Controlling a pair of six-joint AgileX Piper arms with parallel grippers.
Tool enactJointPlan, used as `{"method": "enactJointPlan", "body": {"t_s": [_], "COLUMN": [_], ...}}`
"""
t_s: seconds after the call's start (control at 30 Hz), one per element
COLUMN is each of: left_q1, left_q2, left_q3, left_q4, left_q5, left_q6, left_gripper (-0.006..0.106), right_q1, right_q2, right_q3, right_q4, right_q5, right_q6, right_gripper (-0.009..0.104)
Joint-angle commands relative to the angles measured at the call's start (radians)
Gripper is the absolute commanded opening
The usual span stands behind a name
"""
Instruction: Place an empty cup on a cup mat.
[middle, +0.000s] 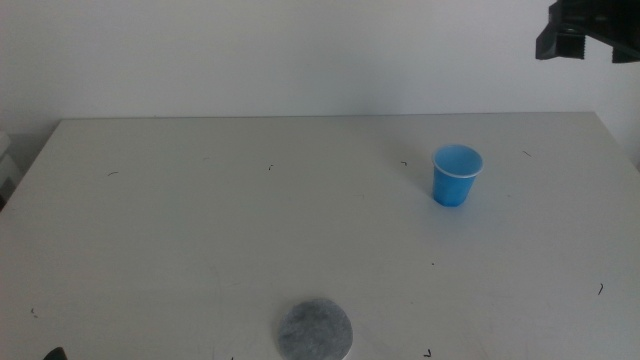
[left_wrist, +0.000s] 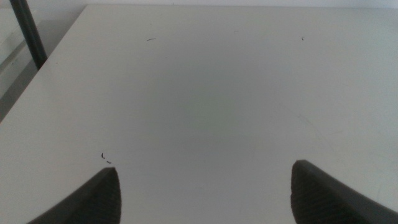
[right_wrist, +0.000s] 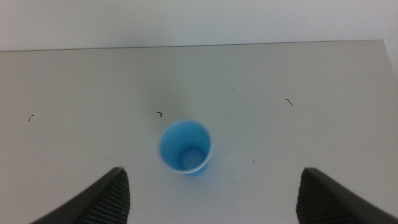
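The light cup (middle: 457, 175) could tip or skid if 1 jaw touches its thin rim before the other during the descent. It stands upright on the table (middle: 200, 220), below the right gripper (right_wrist: 211, 186) and between its wide-open jaws, well apart from the cup mat (middle: 314, 330) at the near edge. The left gripper (left_wrist: 205, 186) waits open over bare table.

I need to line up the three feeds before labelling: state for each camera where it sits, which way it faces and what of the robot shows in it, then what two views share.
Middle view: looks forward and down over the table, showing the cup, the cup mat and the right arm's dark end at the top right corner.
Left wrist view: on the left arm, facing bare tabletop; left gripper with jaws wide apart.
Right wrist view: on the right arm, looking down into the cup; right gripper open.
Shared: middle and right wrist views both show the cup.
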Motion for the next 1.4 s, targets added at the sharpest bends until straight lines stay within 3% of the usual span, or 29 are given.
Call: {"method": "enactJointPlan", "body": {"t_s": [0.0, 0.33, 0.53, 0.8, 1.2, 1.3, 1.37], "left_q1": [0.001, 0.001, 0.001, 0.001, 0.001, 0.001, 0.001], "left_q2": [-0.013, -0.013, -0.013, -0.013, -0.013, -0.013, -0.013], "left_q3": [-0.006, -0.006, -0.006, -0.006, -0.006, -0.006, -0.006], "left_q4": [0.0, 0.0, 0.0, 0.0, 0.0, 0.0, 0.0], "left_q5": [-0.066, -0.066, -0.066, -0.066, -0.066, -0.066, -0.066], "left_q6": [-0.011, -0.011, -0.011, -0.011, -0.011, -0.011, -0.011], "left_gripper": [0.105, 0.105, 0.105, 0.105, 0.105, 0.105, 0.105], "right_q1": [-0.001, -0.035, -0.064, -0.067, -0.067, -0.067, -0.067], "right_q2": [0.035, 0.299, 0.445, 0.577, 0.716, 0.728, 0.728], "right_q3": [-0.081, -0.294, -0.392, -0.395, -0.393, -0.393, -0.393], "right_q4": [-0.015, -0.001, 0.045, 0.126, 0.129, 0.129, 0.129], "right_q5": [-0.033, 0.073, 0.141, 0.128, 0.084, 0.074, 0.069], "right_q6": [0.003, 0.0, -0.003, -0.02, -0.021, -0.021, -0.021], "right_gripper": [0.094, 0.094, 0.094, 0.084, 0.059, 0.043, 0.025]}}
